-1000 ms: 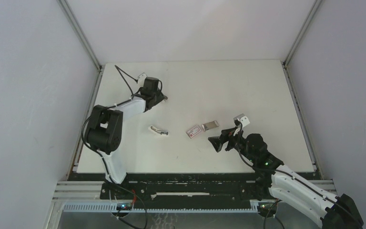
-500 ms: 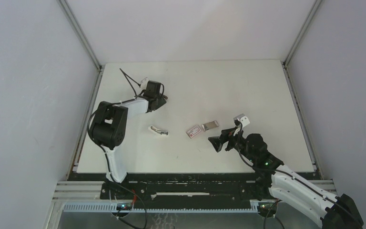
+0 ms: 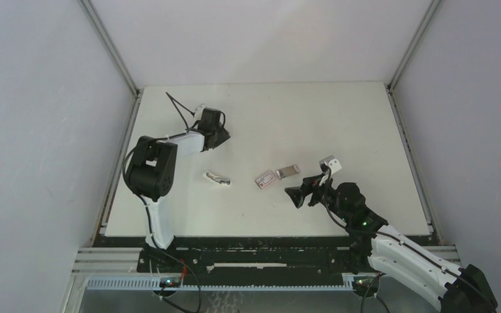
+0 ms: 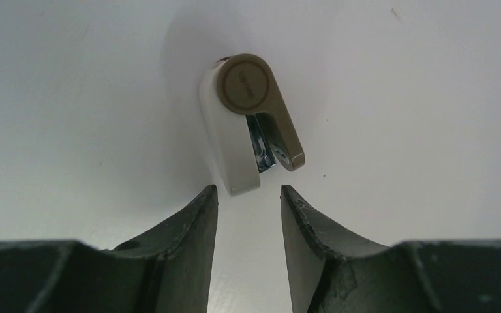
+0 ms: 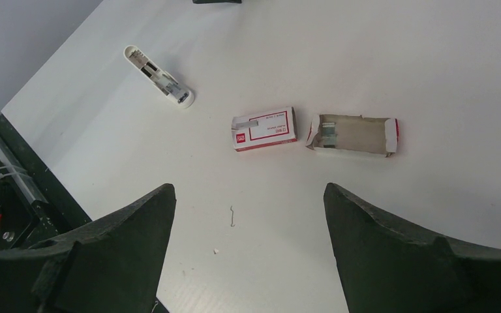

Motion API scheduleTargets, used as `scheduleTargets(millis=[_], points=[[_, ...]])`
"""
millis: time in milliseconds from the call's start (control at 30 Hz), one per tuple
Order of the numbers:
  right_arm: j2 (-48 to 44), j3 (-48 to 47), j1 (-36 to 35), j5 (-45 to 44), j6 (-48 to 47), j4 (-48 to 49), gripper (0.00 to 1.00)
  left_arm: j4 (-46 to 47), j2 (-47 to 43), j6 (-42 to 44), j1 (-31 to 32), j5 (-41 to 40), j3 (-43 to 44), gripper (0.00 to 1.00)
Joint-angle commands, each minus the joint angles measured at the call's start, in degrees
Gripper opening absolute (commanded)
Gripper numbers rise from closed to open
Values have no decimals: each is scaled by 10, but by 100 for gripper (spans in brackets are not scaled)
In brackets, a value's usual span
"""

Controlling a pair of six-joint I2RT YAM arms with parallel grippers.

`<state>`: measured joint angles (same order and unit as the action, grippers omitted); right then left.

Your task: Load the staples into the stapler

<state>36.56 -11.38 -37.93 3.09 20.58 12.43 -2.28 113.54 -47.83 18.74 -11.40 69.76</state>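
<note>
The stapler (image 4: 248, 124), white with a tan-brown top arm, lies on the table just beyond my left gripper (image 4: 248, 190), which is open; the stapler's near end sits at the fingertips, untouched. In the top view the left gripper (image 3: 222, 135) is just left of centre and hides the stapler. The staples box, a pink-red sleeve with a white label (image 5: 265, 129) (image 3: 266, 179), lies mid-table. Its grey inner tray (image 5: 352, 135) (image 3: 288, 171) lies pulled out just to its right. My right gripper (image 5: 248, 189) (image 3: 297, 194) is wide open and empty, hovering on the near side of the box.
A white elongated piece with a metal channel (image 5: 160, 85) (image 3: 217, 178) lies left of the box. A loose bent staple (image 5: 233, 216) lies on the table between my right fingers. The table's near edge (image 3: 267, 238) is just behind the right gripper.
The left arm's elbow and wrist shifted slightly to the right near the stapler. The right arm, box and tray have not moved.
</note>
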Motion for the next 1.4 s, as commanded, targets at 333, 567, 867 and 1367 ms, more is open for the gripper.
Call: scheduleTargets(millis=[333,567,867,1367], points=[[7,-20,4,4,3,22,83,-26,30,18,-18,11,52,40],[8,-19,4,4,3,22,83,-34,28,24,-19,7,54,23],[5,-21,5,-16,2,10,82,-37,-37,68,-19,12,9,0],[107,-163,-74,-121,8,-118,74,-123,-255,138,32,161,-130,0]])
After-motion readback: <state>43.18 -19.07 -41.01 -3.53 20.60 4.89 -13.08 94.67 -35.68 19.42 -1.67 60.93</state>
